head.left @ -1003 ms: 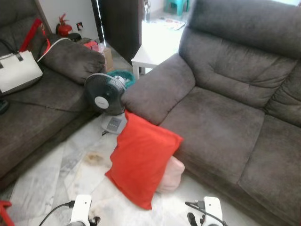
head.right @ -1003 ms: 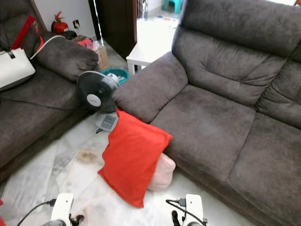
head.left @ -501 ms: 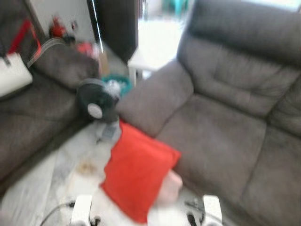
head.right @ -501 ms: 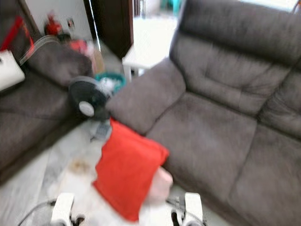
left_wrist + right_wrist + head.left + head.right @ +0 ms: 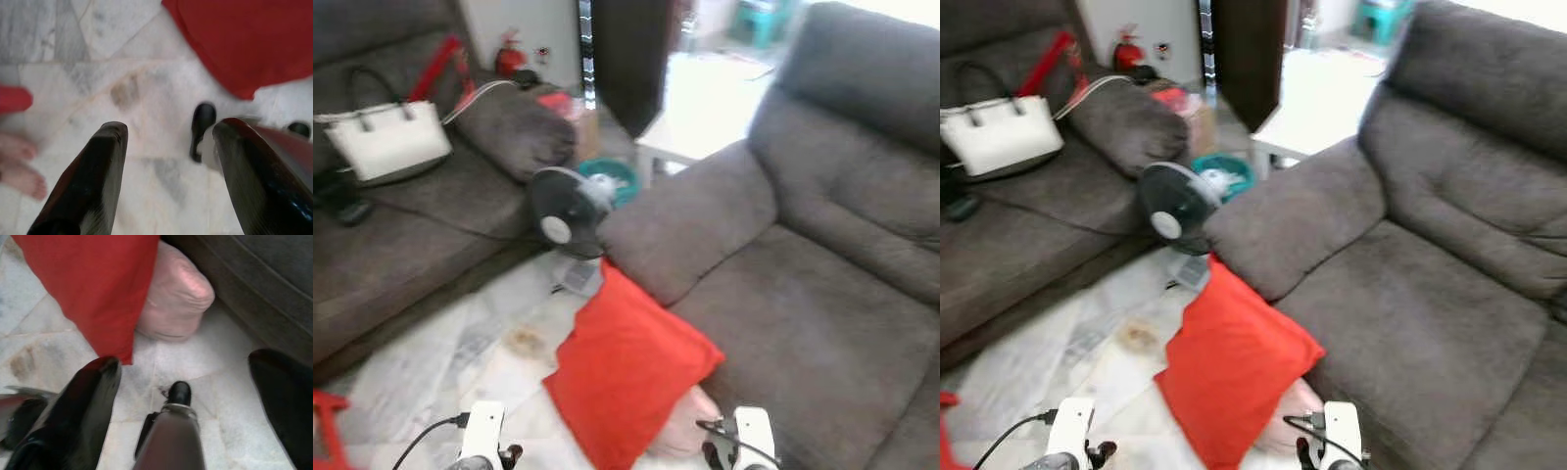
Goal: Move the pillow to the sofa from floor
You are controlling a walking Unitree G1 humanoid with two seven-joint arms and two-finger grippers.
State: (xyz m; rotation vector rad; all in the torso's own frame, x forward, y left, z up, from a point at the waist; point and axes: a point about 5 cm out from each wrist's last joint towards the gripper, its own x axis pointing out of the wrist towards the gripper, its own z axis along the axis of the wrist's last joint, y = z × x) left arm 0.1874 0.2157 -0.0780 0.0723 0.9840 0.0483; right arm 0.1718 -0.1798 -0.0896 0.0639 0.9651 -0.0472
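Down on the marble floor [image 5: 440,352], the red pillow [image 5: 628,364] leaned against the front of the grey sofa [image 5: 803,294], standing on one corner, its top edge just under the sofa's armrest [image 5: 690,220]. A pale pink pillow [image 5: 173,293] lay tucked behind it at about 4 o'clock, touching both the red one and the sofa base.

At 11 o'clock from the red pillow stood a small dark fan [image 5: 563,206], just beside the armrest, with a teal basket [image 5: 612,178] behind it and a white side table [image 5: 690,122] at 1 o'clock from that. Farther off at 10 o'clock ran a second grey sofa [image 5: 401,245] bearing a white handbag [image 5: 386,142] and a black device with a cable; a red fire extinguisher [image 5: 509,54] stood by the wall beyond.

Both grippers hung low above the floor — the left gripper [image 5: 166,161] with its black fingers spread wide over bare tile, the red pillow's corner at 1 o'clock ahead of it; the right gripper [image 5: 186,382] likewise spread and grasping nothing, the red and pink pillows just ahead. A person's bare foot [image 5: 19,171] showed on the tile in the left wrist view.
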